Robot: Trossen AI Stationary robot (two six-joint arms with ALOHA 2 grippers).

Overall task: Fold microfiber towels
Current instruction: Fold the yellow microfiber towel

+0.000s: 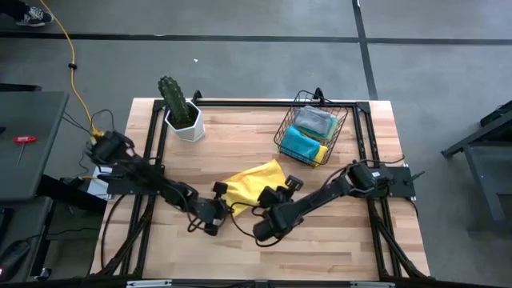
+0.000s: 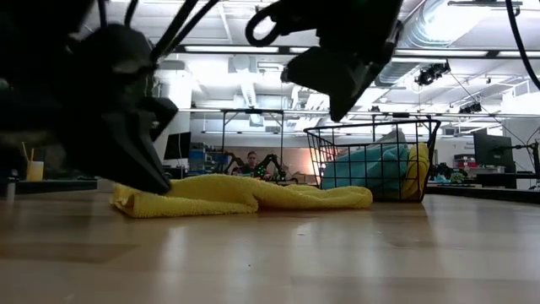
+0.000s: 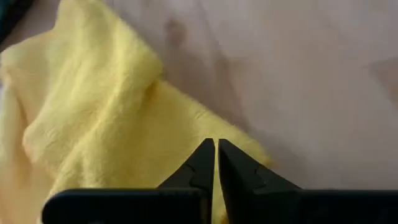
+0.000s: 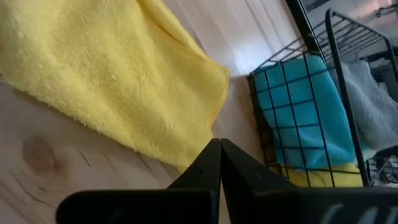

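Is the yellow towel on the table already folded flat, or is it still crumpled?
Crumpled. The yellow towel lies bunched on the table, with humps and uneven folds, not a neat flat square.

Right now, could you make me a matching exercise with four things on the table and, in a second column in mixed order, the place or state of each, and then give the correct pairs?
Column one:
1. yellow towel
2. teal towel
3. cactus
4. left gripper

Column two:
A. stands in a white pot at the far left of the table
B. lies crumpled on the bare wood, mid-table
C. shut at the yellow towel's edge
D. lies inside the black wire basket

Pairs: 1-B, 2-D, 3-A, 4-C
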